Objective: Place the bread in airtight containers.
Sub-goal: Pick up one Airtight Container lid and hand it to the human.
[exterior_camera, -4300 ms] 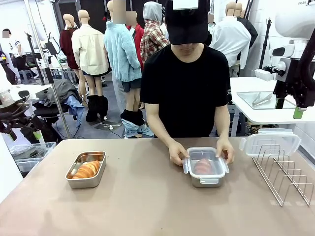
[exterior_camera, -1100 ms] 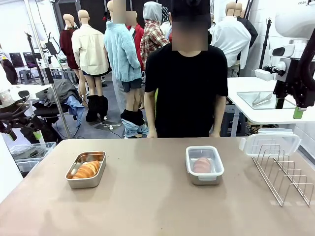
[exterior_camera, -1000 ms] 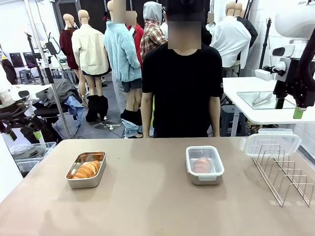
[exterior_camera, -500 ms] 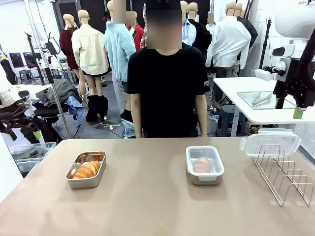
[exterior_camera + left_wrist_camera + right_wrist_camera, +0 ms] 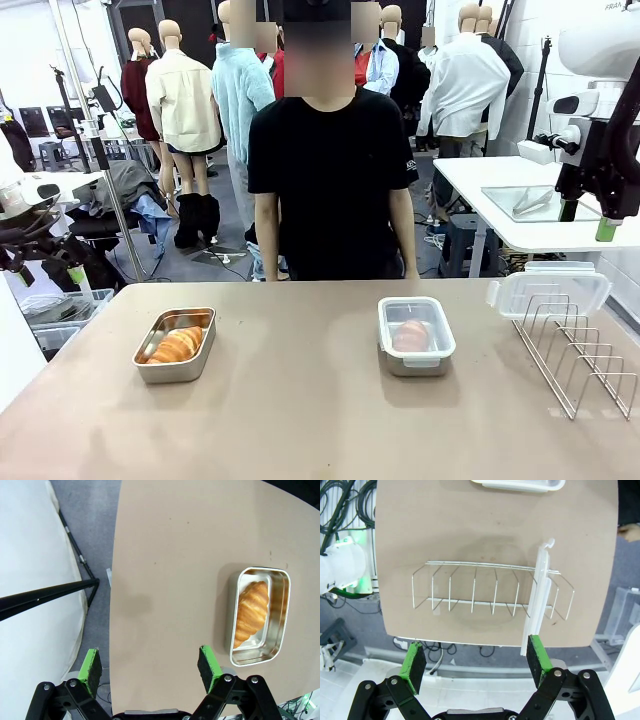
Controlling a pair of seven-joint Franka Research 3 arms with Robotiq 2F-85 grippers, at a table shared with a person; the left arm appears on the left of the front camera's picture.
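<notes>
One croissant [image 5: 411, 335] sits in the lidded steel container [image 5: 415, 336] toward the wire rack [image 5: 578, 348]; its clear lid looks seated. The other croissant [image 5: 177, 344] lies in the open steel container [image 5: 176, 344], well away from the rack on the left half of the table [image 5: 300, 420] — this one has no lid yet. The spare clear lid [image 5: 549, 292] stands on edge in the rack's far slot.

Both tools are released: the left gripper [image 5: 150, 665] hangs high above the table edge, fingers spread, the open container off to one side; the right gripper [image 5: 477, 660] hovers above the rack, fingers spread and holding nothing.

The likely trouble is the lid — thin, upright and wedged between wires, it could slip from the pads or drag the light rack along when lifted. Set down crooked, it would leave the pastry unsealed. The person [image 5: 330, 150] stands at the far edge, arms down.
</notes>
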